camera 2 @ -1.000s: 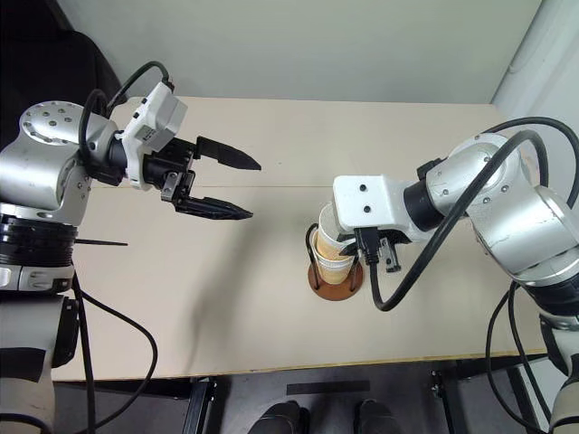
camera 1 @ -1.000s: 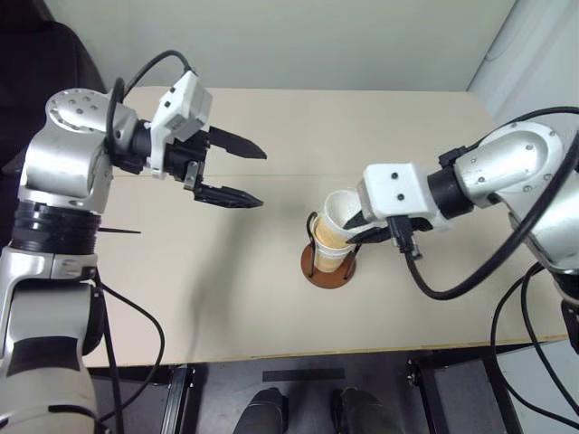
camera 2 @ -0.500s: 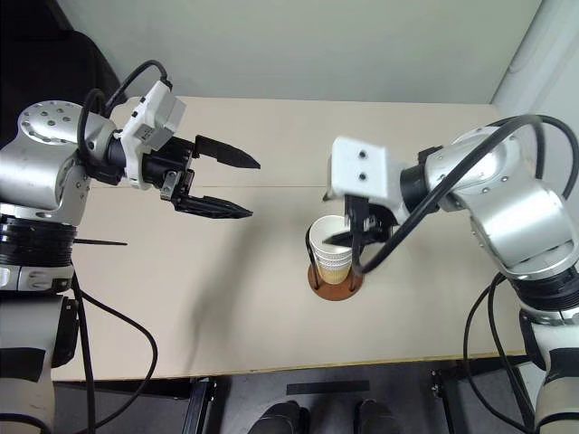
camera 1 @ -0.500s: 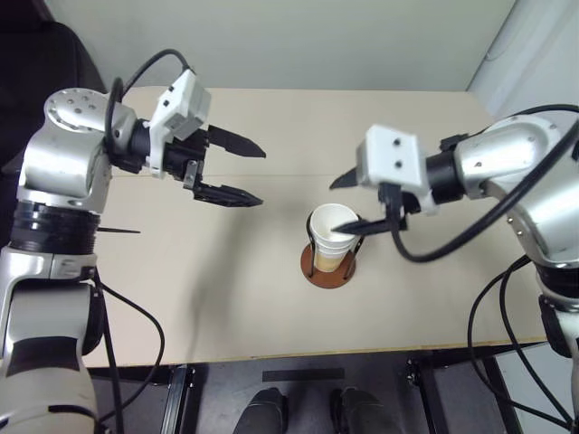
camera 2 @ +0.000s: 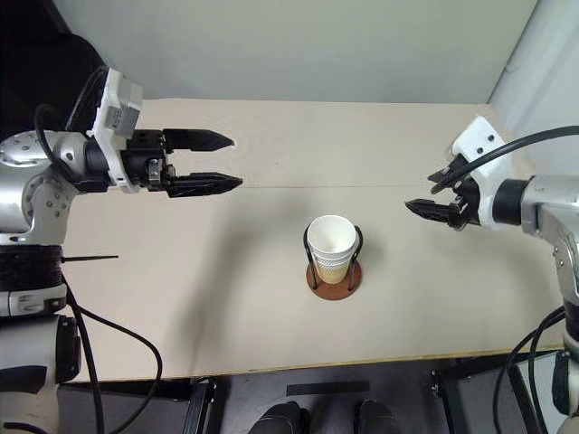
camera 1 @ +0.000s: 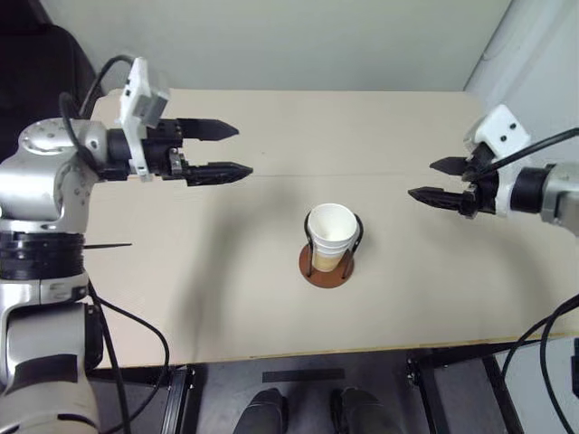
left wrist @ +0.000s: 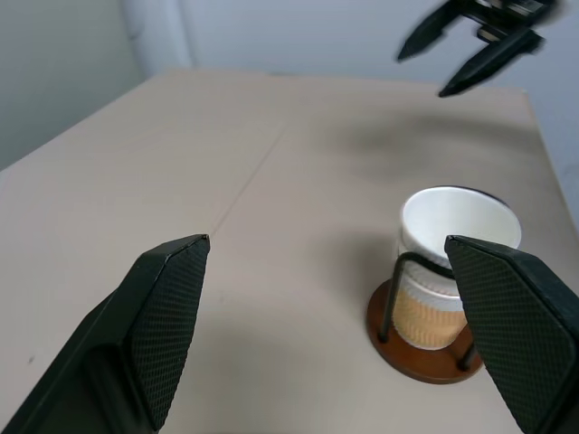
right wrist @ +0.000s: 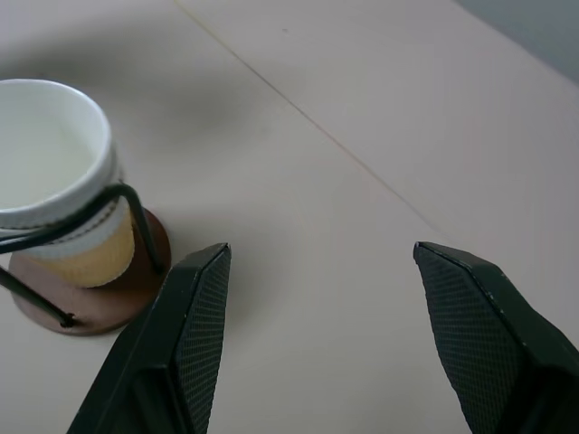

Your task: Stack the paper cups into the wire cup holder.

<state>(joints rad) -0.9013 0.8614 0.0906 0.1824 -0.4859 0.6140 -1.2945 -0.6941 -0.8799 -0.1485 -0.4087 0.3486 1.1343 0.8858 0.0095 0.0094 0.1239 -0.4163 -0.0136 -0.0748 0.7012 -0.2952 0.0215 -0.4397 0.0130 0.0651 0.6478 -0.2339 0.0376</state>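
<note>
The paper cups [camera 1: 331, 233] stand nested in one upright stack inside the wire cup holder [camera 1: 314, 275], near the middle of the table. Its black wire loops rise on either side of the stack. My left gripper [camera 1: 244, 148] hovers open over the table's far left part, well apart from the stack, with nothing between its fingers. My right gripper [camera 1: 421, 179] is open and empty out to the right of the holder, pointing back toward it. The left wrist view has the cups [left wrist: 457, 217] on the disc base [left wrist: 425, 357], and the right wrist view has the cups [right wrist: 45, 172] off to one side.
The beige table [camera 1: 226, 298] has a thin seam line running across it behind the holder. Its front edge lies close below the holder, and a pale wall stands behind its far edge.
My right gripper opened, let go of the top cup and pulled away to the right. That cup now sits upright in the stack. My left gripper rolled and drew slightly left.
</note>
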